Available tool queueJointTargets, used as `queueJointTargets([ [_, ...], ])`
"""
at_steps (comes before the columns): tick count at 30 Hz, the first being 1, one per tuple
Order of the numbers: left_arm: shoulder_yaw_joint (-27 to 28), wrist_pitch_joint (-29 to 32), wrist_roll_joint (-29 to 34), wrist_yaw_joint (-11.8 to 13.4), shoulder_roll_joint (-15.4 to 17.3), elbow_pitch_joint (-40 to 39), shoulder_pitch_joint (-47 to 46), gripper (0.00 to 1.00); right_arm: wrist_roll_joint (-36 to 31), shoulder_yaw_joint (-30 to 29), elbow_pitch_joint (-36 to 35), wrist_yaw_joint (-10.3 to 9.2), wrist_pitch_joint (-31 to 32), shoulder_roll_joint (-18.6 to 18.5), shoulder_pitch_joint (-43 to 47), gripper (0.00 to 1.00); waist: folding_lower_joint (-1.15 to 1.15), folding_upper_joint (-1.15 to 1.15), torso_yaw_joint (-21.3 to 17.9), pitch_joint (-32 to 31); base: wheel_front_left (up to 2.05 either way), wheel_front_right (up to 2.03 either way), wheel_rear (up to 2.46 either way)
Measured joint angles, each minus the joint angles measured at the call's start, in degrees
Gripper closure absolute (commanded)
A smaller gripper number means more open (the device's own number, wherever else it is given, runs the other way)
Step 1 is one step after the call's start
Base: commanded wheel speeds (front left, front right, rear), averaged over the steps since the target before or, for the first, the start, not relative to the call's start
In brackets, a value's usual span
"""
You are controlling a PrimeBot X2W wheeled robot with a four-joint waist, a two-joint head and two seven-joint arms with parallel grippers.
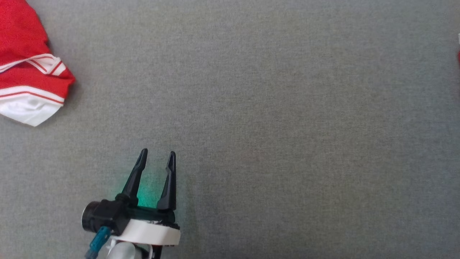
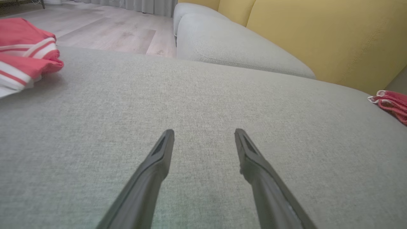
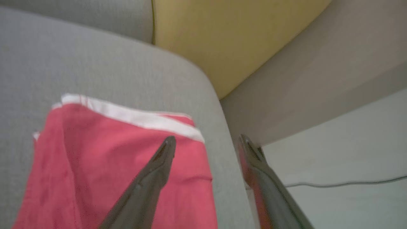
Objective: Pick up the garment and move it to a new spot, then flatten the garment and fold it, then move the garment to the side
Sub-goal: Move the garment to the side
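Grey sofa cushion (image 1: 287,108) spreads across the head view. The left gripper (image 1: 157,153) hovers over it at lower left, fingers spread and empty. A striped red-and-white garment (image 1: 32,72) is bunched at the upper left corner, well apart from it.

From the left wrist, those fingers stand wide over bare fabric. A yellow backrest (image 2: 318,38) and wood floor (image 2: 111,31) lie beyond, and the red garment (image 2: 392,103) sits at the cushion's far right edge.

From the right wrist, the right gripper (image 3: 206,140) is parted with nothing between its fingers (whether a tip touches cloth I cannot tell). It is above the red garment (image 3: 111,165), which lies flat by the cushion's rim.
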Motion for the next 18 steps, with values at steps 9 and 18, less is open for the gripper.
queueJointTargets([
  [9, 0.5, 0.0, -1.2, 0.1, 0.0, 0.1, 0.2, 0.00, 1.6, -2.4, -7.9, 0.00, -15.9, 9.3, 2.9, 0.00, -0.02, 0.00, -0.6, -5.4, 0.00, 0.00, 0.00],
  [18, 2.9, 0.0, -1.3, 0.9, 0.0, 0.6, 4.7, 0.00, 10.9, 4.2, -22.7, 0.00, -24.4, 18.0, 20.9, 0.00, -0.03, 0.00, -1.4, -13.6, 0.00, 0.00, 0.00],
])
